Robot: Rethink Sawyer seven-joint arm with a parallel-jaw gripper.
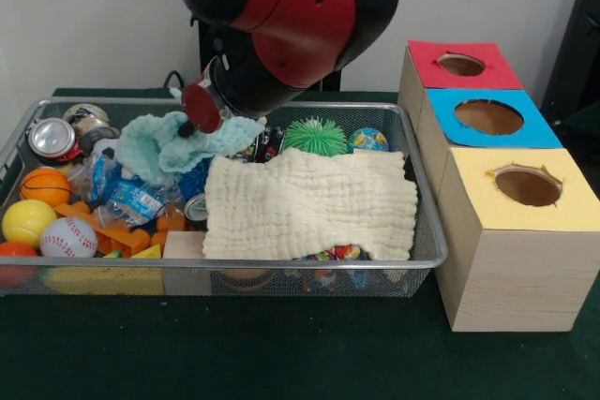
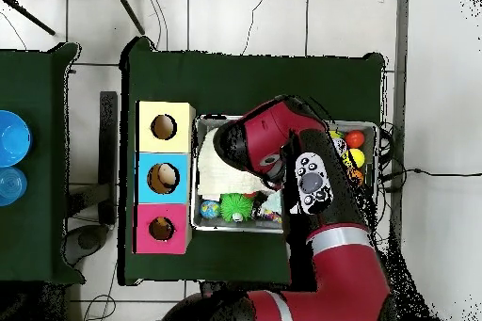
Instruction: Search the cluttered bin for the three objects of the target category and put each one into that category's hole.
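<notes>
The silver wire-mesh bin (image 1: 234,265) lies left of three wooden boxes and also shows in the overhead view (image 2: 200,176). The hole (image 1: 460,65) in the red face is on the farthest box; it also shows in the overhead view (image 2: 161,229). My red and black arm hangs over the bin's back left. My gripper (image 1: 190,125) is low at a mint cloth (image 1: 155,142); it is set to closed. A cream cloth (image 1: 309,201) covers the bin's right half. A green spiky ball (image 1: 315,136) and a globe ball (image 1: 367,140) lie behind it.
The blue-faced hole (image 1: 488,117) and the yellow-faced hole (image 1: 528,185) sit nearer the camera. The bin's left end holds cans (image 1: 52,138), a basketball (image 1: 44,186), a yellow ball (image 1: 28,222), a baseball (image 1: 67,238), a wooden block (image 1: 185,245) and orange pieces. Blue bowls (image 2: 9,138) stand on a side table.
</notes>
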